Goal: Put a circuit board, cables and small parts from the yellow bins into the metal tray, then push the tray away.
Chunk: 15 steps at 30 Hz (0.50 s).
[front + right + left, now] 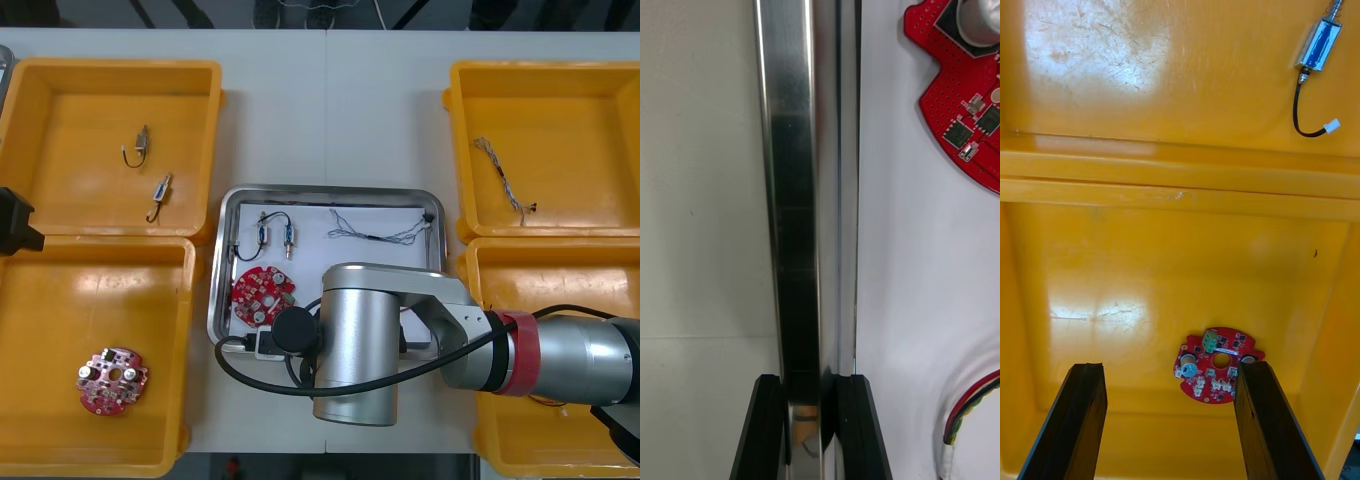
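The metal tray (216, 290) lies mid-table, white inside. It holds a red circuit board (262, 293), two small metal parts on black cables (275, 232) and a thin twisted cable (385, 232). My right arm (360, 340) reaches across to the tray's near edge. In the right wrist view my right gripper (811, 382) is shut on the tray's shiny rim (801, 225), with the circuit board (962, 97) and a red and yellow cable (970, 409) inside the tray. My left gripper (1169, 375) hangs open over the near left bin, above another circuit board (1216, 364).
Two small metal parts (140, 148) (162, 192) lie in the far left yellow bin (110, 68). A circuit board (112, 380) lies in the near left bin (190, 330). A twisted cable (503, 180) lies in the far right bin (545, 70). My left gripper (15, 225) sits at the table's left edge.
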### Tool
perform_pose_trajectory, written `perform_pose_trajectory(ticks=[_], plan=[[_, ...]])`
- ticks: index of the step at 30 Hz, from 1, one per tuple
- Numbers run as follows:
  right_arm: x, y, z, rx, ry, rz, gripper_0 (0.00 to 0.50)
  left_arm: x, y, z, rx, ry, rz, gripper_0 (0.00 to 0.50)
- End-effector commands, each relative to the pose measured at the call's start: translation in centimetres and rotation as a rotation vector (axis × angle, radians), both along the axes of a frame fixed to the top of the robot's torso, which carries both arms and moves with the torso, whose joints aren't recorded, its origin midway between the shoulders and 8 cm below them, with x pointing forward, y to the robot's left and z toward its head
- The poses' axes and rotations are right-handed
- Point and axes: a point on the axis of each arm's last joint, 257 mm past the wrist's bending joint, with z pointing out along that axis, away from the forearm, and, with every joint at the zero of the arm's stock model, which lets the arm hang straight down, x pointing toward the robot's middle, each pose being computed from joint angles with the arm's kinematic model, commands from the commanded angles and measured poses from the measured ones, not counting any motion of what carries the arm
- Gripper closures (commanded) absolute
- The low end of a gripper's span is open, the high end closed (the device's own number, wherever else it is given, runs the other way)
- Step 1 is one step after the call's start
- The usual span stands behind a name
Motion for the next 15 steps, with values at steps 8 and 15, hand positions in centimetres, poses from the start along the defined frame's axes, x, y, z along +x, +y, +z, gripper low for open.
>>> perform_pose_trajectory(ticks=[8, 15], plan=[[2.3, 1.4, 2.3, 0.019, -0.061, 0.035, 0.5, -0.4, 1.4, 1.4, 0.075, -0.018, -0.05, 0.0], [4.5, 1.7, 3.4, 0.01, -0.093, 0.043, 0.5, -0.4, 1.4, 1.4, 0.075, -0.018, -0.05, 0.0]])
